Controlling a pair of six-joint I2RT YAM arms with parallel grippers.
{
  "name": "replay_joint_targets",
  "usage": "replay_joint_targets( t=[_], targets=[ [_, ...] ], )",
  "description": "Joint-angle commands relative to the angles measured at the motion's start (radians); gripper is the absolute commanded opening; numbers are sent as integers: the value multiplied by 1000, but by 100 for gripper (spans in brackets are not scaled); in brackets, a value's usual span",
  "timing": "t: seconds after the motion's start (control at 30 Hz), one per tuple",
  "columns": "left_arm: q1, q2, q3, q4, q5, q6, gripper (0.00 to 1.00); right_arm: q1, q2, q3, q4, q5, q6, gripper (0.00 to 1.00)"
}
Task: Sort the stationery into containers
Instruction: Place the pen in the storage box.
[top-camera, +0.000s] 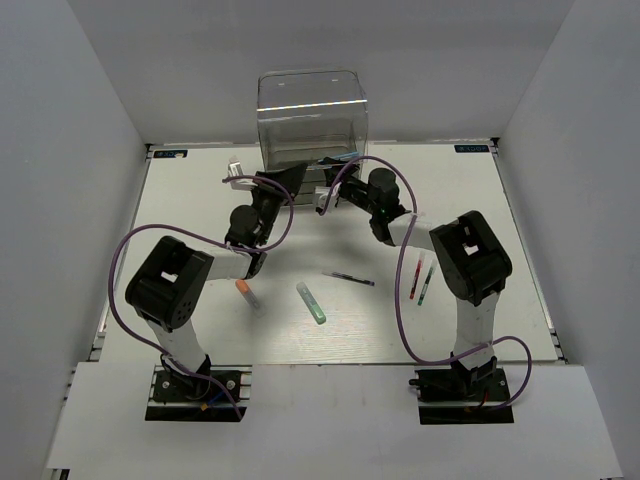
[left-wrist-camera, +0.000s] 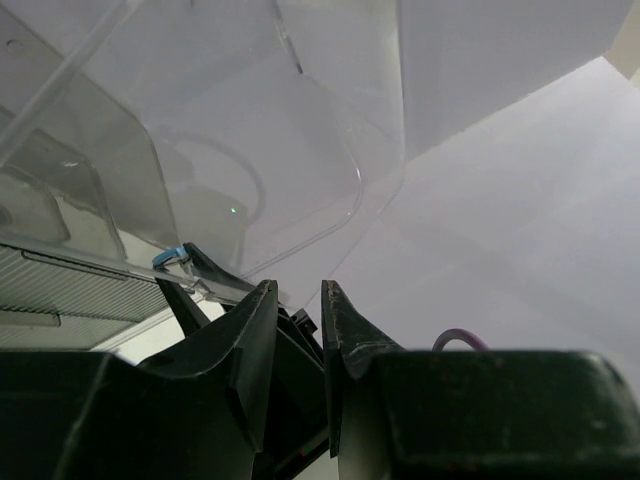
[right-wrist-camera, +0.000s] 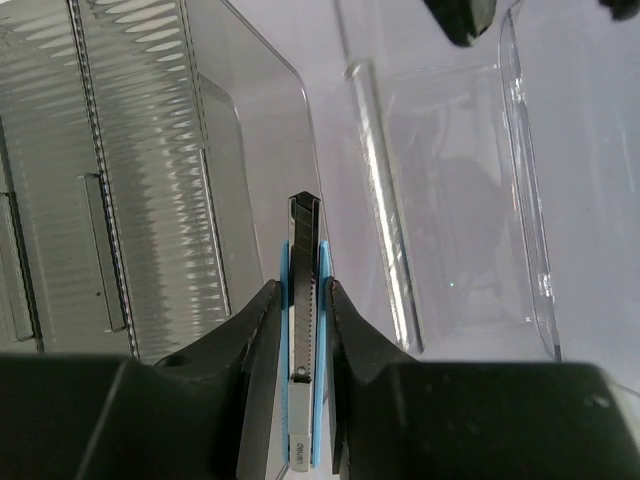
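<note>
Right gripper (right-wrist-camera: 300, 300) is clamping the slim light blue stationery piece (right-wrist-camera: 302, 262) close against the clear drawer unit (right-wrist-camera: 150, 170), while the left gripper (left-wrist-camera: 298, 300) is hovering under a clear drawer, fingers narrowly apart and gripping nothing; the orange-capped marker (top-camera: 246, 291), green-tipped marker (top-camera: 311, 302), thin dark pen (top-camera: 349, 279) and red pen (top-camera: 414, 279) are lying on the table (top-camera: 500, 200)

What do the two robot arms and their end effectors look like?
Both the left arm and the right arm have black joints, white links and a black base plate. A purple cable runs along each. The left end effector and the right end effector each have two black wedge-shaped fingers.
</note>
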Motion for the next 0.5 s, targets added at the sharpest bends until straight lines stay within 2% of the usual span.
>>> replay_joint_targets(
  t=[0.0, 0.13, 0.17, 0.2, 0.47],
  targets=[
    [7, -53, 2, 177, -9, 4, 35, -1, -9, 22, 40, 51, 29, 0],
    [7, -53, 2, 177, -9, 4, 35, 0, -12, 10, 46, 66, 38, 5],
    [7, -53, 2, 177, -9, 4, 35, 0, -13, 6, 48, 67, 38, 13],
    [7, -53, 2, 177, -9, 4, 35, 0, -18, -1, 49, 67, 41, 16],
    [7, -63, 2, 177, -9, 4, 35, 2, -31, -16, 52, 70, 56, 39]
  ],
)
